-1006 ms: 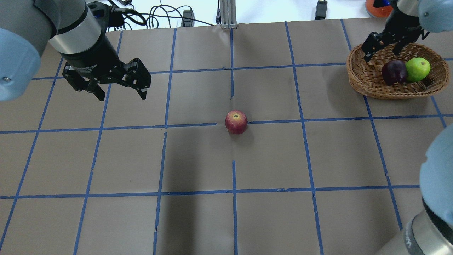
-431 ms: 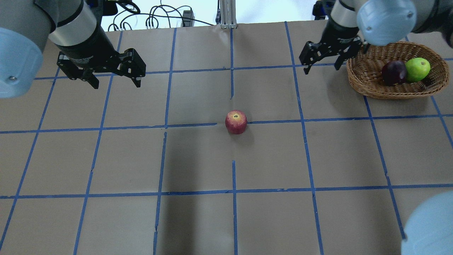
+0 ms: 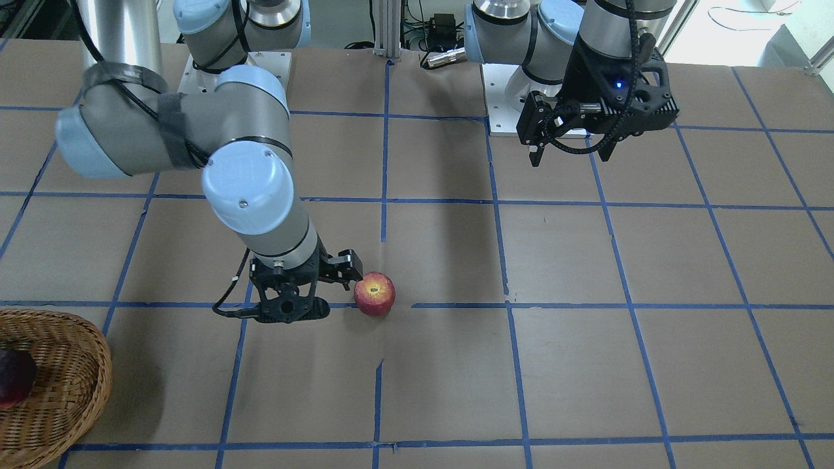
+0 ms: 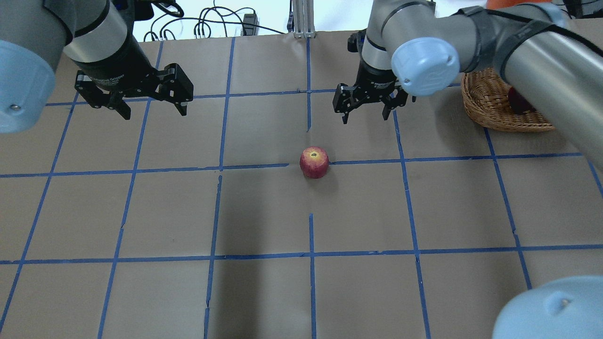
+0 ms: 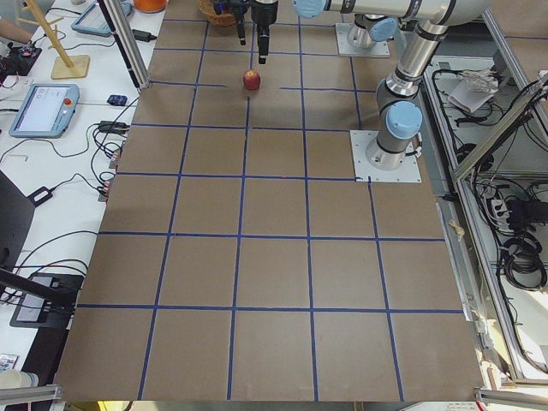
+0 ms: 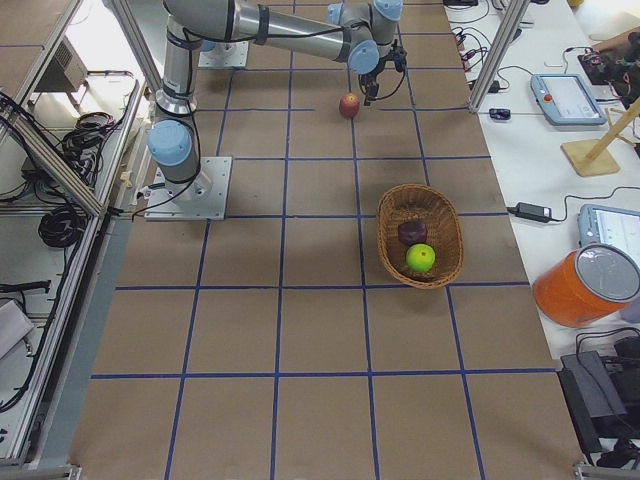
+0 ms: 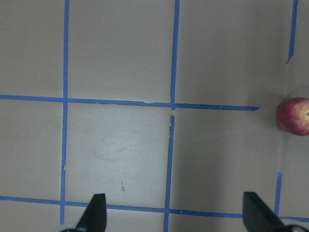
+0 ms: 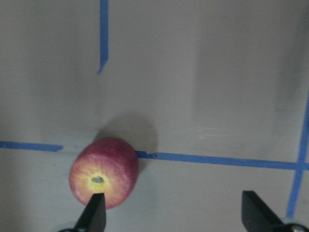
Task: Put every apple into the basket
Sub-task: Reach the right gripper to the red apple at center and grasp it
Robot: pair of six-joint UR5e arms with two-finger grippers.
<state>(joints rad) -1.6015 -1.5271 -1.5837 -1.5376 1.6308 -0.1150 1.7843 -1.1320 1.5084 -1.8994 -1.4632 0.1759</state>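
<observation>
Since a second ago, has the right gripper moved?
Yes. In the overhead view, the right gripper went from over the basket across the table toward the red apple.

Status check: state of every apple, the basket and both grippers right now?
basket: upright, holds two apples.
maroon apple: in the basket.
green apple: in the basket, beside the maroon apple.
red apple: stem end up on the table, not gripped.
left gripper: open, empty, above the table.
right gripper: open, empty, above the table near the red apple.
</observation>
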